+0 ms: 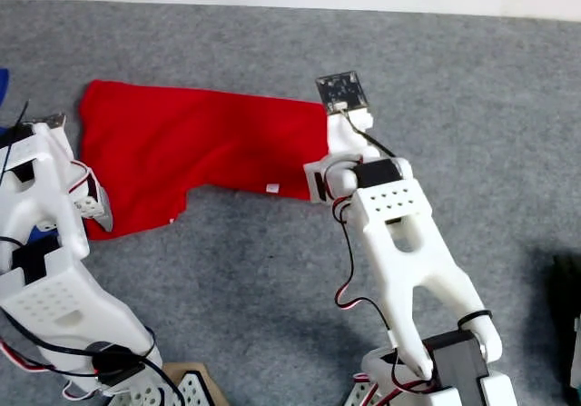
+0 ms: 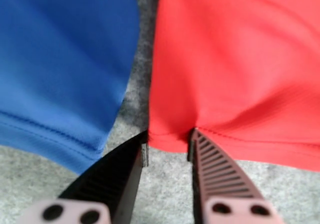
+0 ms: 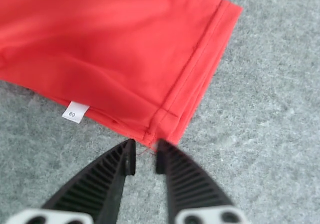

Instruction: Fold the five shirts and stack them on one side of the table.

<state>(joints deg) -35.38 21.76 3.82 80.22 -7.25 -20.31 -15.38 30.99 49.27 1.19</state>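
A blue shirt [image 2: 60, 58] lies just beside the red one near my left arm, with a narrow strip of the grey table [image 1: 472, 88] showing between them. At the table's right edge sits a dark thing [image 1: 567, 288] I cannot make out, well apart from the cloth. A piece of cardboard [image 1: 195, 383] lies by the foot of my left arm. My own arms cover part of the cloth from above: the left one hides its near left corner, the right one its near right corner.

The red shirt [image 1: 200, 143] lies flat across the far middle of the table, folded into a long band with a flap hanging toward me on the left. A small white label [image 3: 76, 112] pokes out along its near edge.

My left gripper [image 2: 168, 151] is only partly open, its tips straddling the red hem. My right gripper [image 3: 145, 156] has a narrow gap between its fingers, right at the stitched corner.
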